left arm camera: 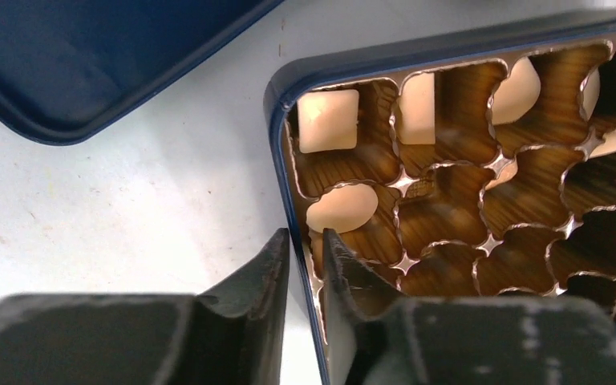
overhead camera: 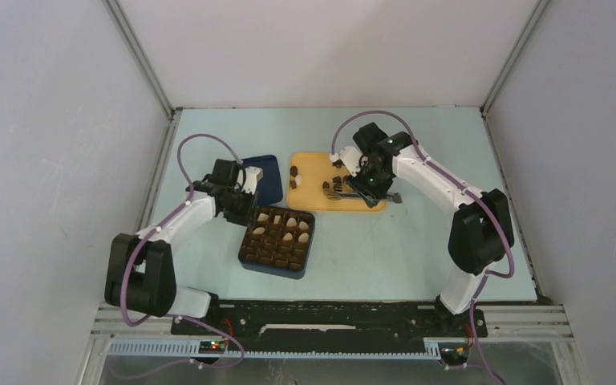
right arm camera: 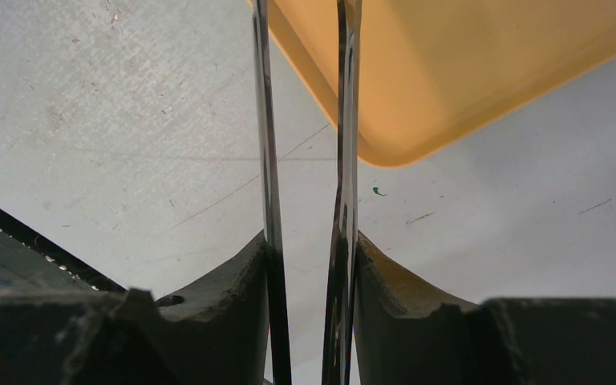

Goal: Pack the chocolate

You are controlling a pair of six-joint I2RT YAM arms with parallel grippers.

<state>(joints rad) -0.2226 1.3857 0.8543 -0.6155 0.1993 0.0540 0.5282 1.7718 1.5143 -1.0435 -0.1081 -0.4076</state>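
The dark blue box (overhead camera: 275,271) with its brown gridded insert holds several cream-white chocolates (overhead camera: 291,223). My left gripper (overhead camera: 249,212) sits at its upper left corner. In the left wrist view the gripper (left arm camera: 305,237) straddles the box wall (left arm camera: 353,68), one finger outside and one inside, shut on it beside a white piece (left arm camera: 342,207). My right gripper (overhead camera: 371,181) is over the yellow tray (overhead camera: 309,198), shut on metal tongs (right arm camera: 266,160) whose blades stand slightly apart. A white piece (overhead camera: 296,171) and dark pieces (overhead camera: 338,181) lie on the tray.
The box's dark blue lid (overhead camera: 269,180) lies upside down behind the left gripper, also seen in the left wrist view (left arm camera: 88,64). In the right wrist view the yellow tray's corner (right arm camera: 465,72) lies past the tong blades. White enclosure walls stand on three sides.
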